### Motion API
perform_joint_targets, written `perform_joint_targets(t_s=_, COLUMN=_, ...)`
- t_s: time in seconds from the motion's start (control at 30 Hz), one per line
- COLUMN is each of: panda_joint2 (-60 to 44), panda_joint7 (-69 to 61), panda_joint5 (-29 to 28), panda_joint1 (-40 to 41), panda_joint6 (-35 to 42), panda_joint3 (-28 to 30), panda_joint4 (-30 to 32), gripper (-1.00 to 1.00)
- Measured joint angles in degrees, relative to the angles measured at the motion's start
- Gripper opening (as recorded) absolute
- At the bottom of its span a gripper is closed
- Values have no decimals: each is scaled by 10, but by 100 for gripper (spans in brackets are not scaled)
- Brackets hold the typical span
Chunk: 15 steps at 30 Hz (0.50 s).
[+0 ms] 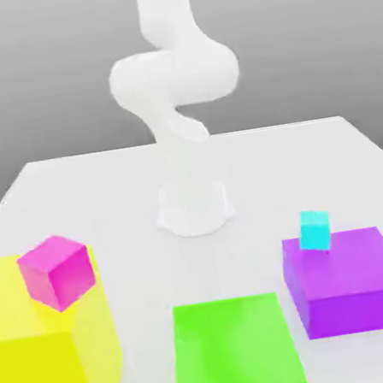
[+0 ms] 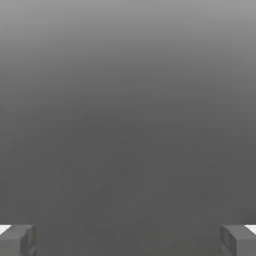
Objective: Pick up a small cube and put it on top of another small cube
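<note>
Exterior view: a magenta cube (image 1: 57, 272) is resting on the yellow block (image 1: 48, 363) at the exterior view's left, and a cyan cube (image 1: 314, 231) is sitting on the purple block (image 1: 351, 282). In the hand view, the gripper (image 2: 128, 241) is standing wide open.

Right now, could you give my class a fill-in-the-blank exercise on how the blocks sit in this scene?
The magenta cube rests on the ____ block. The small cyan cube rests on the ____ block. The low block between those two larger blocks is ____. In the hand view, the hand stands ____, its fingers apart.

Missing words: yellow; purple; green; open
</note>
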<state>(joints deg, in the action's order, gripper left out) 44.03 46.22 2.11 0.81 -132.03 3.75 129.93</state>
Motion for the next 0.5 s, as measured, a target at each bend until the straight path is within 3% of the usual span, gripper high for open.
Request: perform_joint_targets(t_s=0.5, panda_joint2=-303, panda_joint7=-100, panda_joint5=39, panda_joint1=79, panda_joint6=-157, panda_joint3=215, panda_joint4=75, gripper=0)
